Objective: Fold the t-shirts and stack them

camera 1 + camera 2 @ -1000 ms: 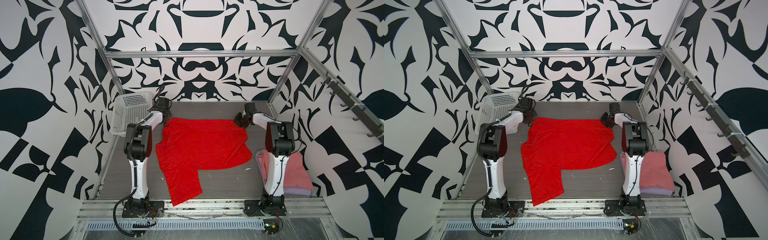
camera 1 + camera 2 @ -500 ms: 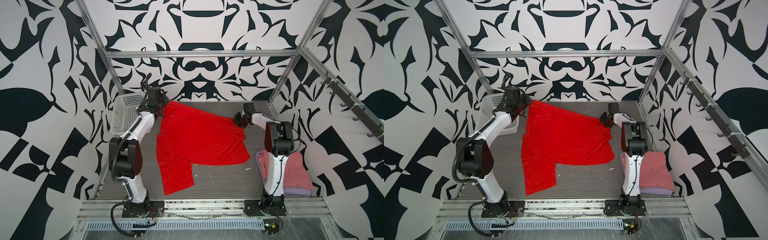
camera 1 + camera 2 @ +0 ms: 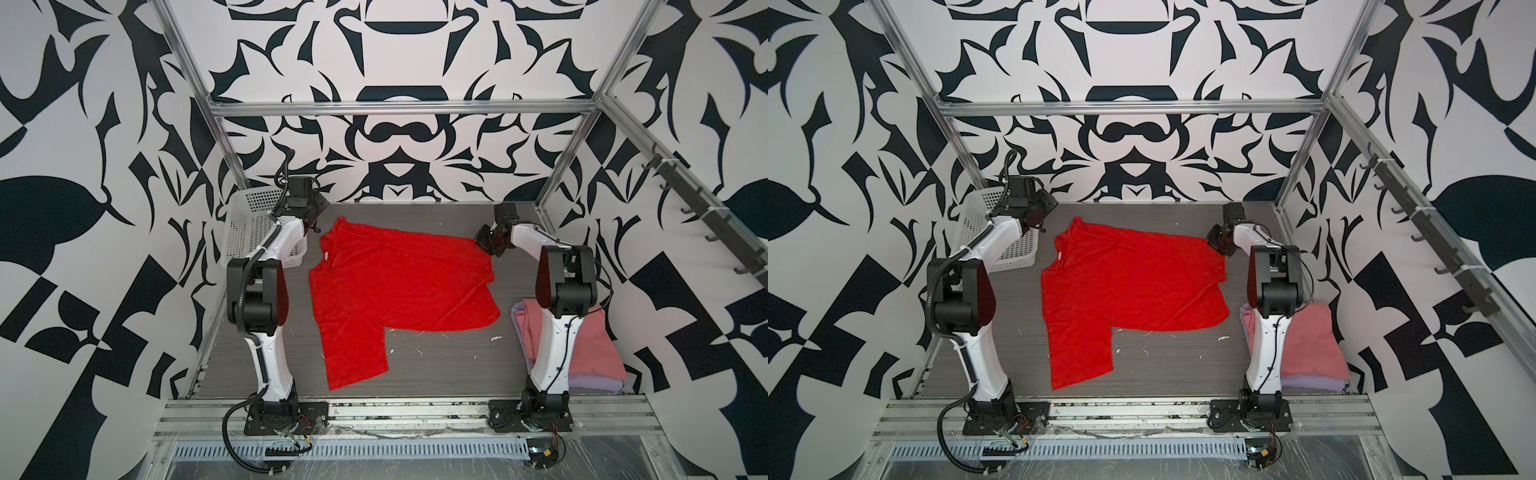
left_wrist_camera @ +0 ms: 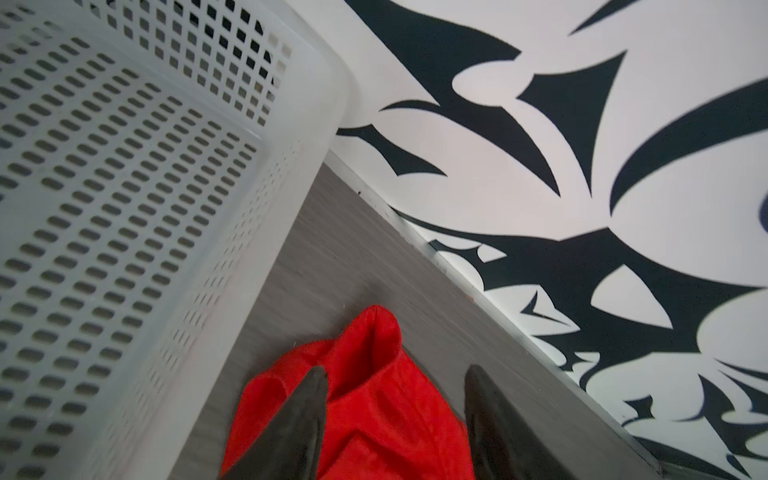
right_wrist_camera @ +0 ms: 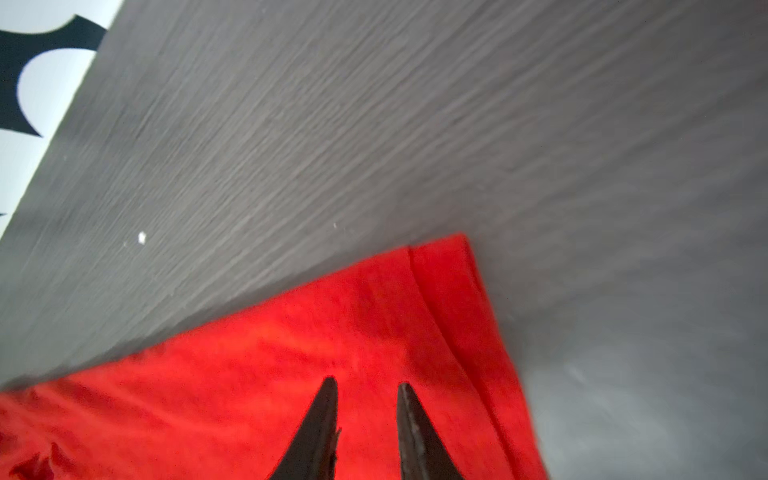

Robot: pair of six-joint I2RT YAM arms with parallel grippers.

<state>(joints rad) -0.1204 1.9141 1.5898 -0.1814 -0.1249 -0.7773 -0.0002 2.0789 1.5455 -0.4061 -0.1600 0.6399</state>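
Note:
A bright red t-shirt (image 3: pixel 399 282) (image 3: pixel 1129 282) lies spread on the grey table, its white neck label (image 3: pixel 326 256) at the left edge and one sleeve towards the front. My left gripper (image 3: pixel 315 216) (image 4: pixel 395 370) hovers open over the shirt's (image 4: pixel 365 415) far left corner, holding nothing. My right gripper (image 3: pixel 488 245) (image 5: pixel 365 382) rests at the far right corner of the shirt (image 5: pixel 249 374), its jaws a little apart over the flat cloth. A folded dusty pink t-shirt (image 3: pixel 590 345) (image 3: pixel 1308 340) lies on a folded lavender one (image 3: pixel 594 380) at the front right, behind the right arm.
A white perforated basket (image 3: pixel 249 220) (image 3: pixel 976 212) (image 4: pixel 124 208) stands at the back left, close beside the left gripper. The patterned back wall (image 4: pixel 540 166) runs just beyond the shirt's far edge. Small white scraps (image 3: pixel 496 337) dot the table front of the shirt.
The left gripper lifted the shirt's far left corner up and back, then opened and let it drop. That corner now lies rumpled. The right gripper's jaws have parted slightly.

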